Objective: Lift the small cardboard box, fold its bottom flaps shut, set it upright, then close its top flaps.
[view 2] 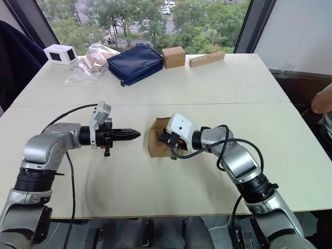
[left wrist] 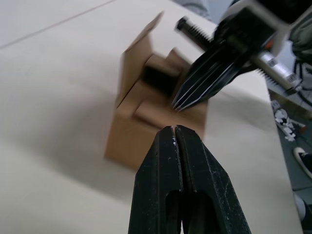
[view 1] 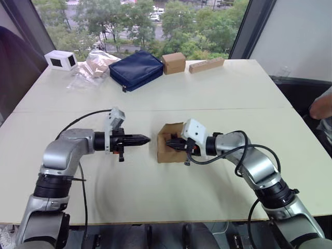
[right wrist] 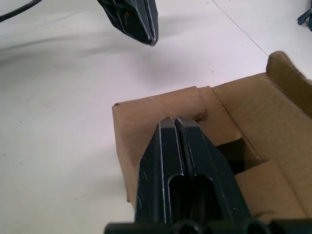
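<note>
Right tool tips pressing small cardboard box matte brown flaps.

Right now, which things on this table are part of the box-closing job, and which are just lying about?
Part of the job:
small cardboard box
its top flaps, still partly open
left gripper, jaws shut
right gripper, jaws shut

Lying about:
navy pouch
smaller brown box
tan block
white box
plastic bag

- The small cardboard box, plain brown, stands upright mid-table.
- Its top flaps lie partly folded inward, a dark gap between them.
</note>
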You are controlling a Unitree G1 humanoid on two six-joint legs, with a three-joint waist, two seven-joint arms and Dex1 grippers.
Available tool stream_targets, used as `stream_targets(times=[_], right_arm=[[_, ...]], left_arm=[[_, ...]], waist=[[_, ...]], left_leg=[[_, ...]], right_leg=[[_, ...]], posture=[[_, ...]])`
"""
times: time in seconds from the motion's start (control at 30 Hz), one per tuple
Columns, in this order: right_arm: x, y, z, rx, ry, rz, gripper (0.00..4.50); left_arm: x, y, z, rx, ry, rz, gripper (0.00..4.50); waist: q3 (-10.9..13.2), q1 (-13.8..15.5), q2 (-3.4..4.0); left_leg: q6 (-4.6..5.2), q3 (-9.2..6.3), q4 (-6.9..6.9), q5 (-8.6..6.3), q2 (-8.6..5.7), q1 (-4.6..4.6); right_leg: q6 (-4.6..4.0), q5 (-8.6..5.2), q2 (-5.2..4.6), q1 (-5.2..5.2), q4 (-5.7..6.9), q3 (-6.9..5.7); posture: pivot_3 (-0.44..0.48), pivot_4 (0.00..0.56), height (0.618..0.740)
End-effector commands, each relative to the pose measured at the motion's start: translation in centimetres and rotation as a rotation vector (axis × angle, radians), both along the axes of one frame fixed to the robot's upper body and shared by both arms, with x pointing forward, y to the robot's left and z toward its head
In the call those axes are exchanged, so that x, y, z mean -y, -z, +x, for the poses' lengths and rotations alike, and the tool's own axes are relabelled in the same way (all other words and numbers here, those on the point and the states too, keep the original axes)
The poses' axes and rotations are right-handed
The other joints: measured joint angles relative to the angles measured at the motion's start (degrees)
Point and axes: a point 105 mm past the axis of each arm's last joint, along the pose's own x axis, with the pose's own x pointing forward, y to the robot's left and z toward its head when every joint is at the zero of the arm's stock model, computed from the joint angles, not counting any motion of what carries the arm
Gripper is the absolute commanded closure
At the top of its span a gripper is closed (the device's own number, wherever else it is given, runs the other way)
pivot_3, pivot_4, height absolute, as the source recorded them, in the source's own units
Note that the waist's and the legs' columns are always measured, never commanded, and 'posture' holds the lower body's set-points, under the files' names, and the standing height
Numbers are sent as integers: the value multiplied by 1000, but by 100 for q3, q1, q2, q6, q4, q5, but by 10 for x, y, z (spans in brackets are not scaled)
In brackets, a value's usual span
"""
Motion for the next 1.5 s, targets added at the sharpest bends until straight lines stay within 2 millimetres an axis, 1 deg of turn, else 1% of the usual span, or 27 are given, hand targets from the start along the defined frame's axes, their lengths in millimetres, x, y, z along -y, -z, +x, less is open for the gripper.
stream_targets(times=[0.03, 0.2, 0.43, 0.47, 0.53, 0.57, 0.63, 0.67, 0.73, 0.8, 0.9, 0.97, 1.07, 1.1, 1.17, 1.27, 1.37, 1.5], right_arm=[[-3, -7, 0, 34, -23, 6, 4500], [-3, -8, 0, 38, -23, 4, 4500], [0, -16, 1, 62, -8, 16, 4500], [1, -21, 1, 73, -7, 24, 4500], [2, -39, 1, 96, -14, 68, 4500], [2, -55, 1, 97, -17, 142, 4500], [1, -77, 0, 85, -24, 250, 4500], [1, -84, 0, 77, -27, 283, 4500], [6, -103, 6, 103, -26, 317, 4500], [10, -109, 14, 126, -7, 312, 4500], [17, -90, 44, 200, 135, 150, 4500], [17, -85, 51, 217, 164, 112, 4500], [15, -63, 58, 227, 163, -19, 4500], [14, -56, 57, 223, 156, -51, 4500], [10, -50, 51, 201, 118, -54, 4500], [3, -47, 34, 162, 37, -31, 4500], [4, -48, 29, 149, 41, -12, 4500], [6, -40, 20, 132, 33, -40, 4500]], left_arm=[[15, 0, -9, 20, 34, -4, 4481], [26, 7, -8, 18, 32, -1, 4481], [31, 16, -7, 9, 52, 21, 4481], [31, 19, -6, 8, 54, 26, 4481], [31, 21, -4, 7, 45, 24, 4481], [32, 21, -3, 5, 39, 17, 4481], [32, 21, -1, 3, 36, 8, 4481], [33, 21, -1, 3, 37, 6, 4481], [35, 22, 0, 6, 39, 5, 4481], [36, 22, 0, 8, 42, 3, 4481], [37, 23, -1, 8, 41, -2, 4481], [38, 23, -1, 9, 39, -3, 4481], [38, 23, -1, 9, 36, -8, 4481], [38, 23, -1, 9, 34, -8, 4481], [38, 24, -1, 9, 30, -7, 4481], [37, 24, 0, 11, 23, -7, 4481], [36, 23, 1, 11, 11, -9, 4481], [29, 9, 0, 14, -14, -55, 4481]], waist=[[0, -7, 0], [0, -7, 0], [0, -4, 0], [0, -4, 0], [0, -4, 1], [0, -4, 1], [0, -4, 1], [0, -5, 1], [0, -6, 1], [0, -2, 1], [0, 0, 1], [0, -7, 1], [0, -17, 1], [0, -19, 1], [0, -14, 1], [0, -4, 1], [0, -9, 1], [0, -10, 1]], left_leg=[[0, 0, -2, 0, 0, 0], [0, 0, -1, 0, 3, 1], [0, 1, -1, 0, 2, 1], [0, 1, -1, 0, 2, 1], [0, 2, -1, 0, 2, 1], [0, 2, -1, 1, 2, 1], [0, 1, -1, 0, 2, 1], [0, 1, -1, 0, 3, 1], [0, 0, -2, 0, 4, 1], [0, 0, -3, 0, 3, 1], [0, 1, -2, 0, 0, 1], [0, 4, -3, 0, 0, 2], [0, 7, -5, 1, 0, 1], [0, 7, -5, 0, 0, 1], [0, 6, -5, 1, 0, 1], [0, 5, -5, 1, 0, 1], [0, 5, -5, 0, 0, 0], [0, 4, -4, 1, 2, 1]], right_leg=[[0, 0, 0, -1, 0, 0], [0, 0, 4, -1, 1, 0], [0, 0, 4, -1, -1, 0], [0, 0, 4, -1, -1, 0], [0, 0, 3, -1, -1, 0], [0, 0, 3, -1, -1, 0], [0, 0, 4, -1, -1, 0], [0, 0, 4, -1, -1, 0], [0, 0, 4, -1, 0, 0], [0, 0, 3, -1, -2, 0], [0, 0, 1, 1, -3, -1], [0, 0, 0, 0, -2, 0], [0, 0, 1, -5, -1, 1], [0, 0, 1, -6, -1, 2], [0, 0, 1, -6, -1, 2], [0, 0, 1, -4, -1, 1], [0, 0, 1, -4, -2, 2], [0, 0, 2, -4, -1, 1]], posture=[[0, 150, 740], [0, 150, 740], [0, 150, 740], [0, 150, 740], [0, 150, 740], [0, 150, 740], [0, 150, 740], [0, 150, 740], [0, 150, 740], [0, 150, 740], [0, 150, 740], [0, 150, 740], [0, 150, 740], [0, 150, 740], [0, 150, 740], [0, 150, 740], [0, 150, 740], [0, 150, 740]])
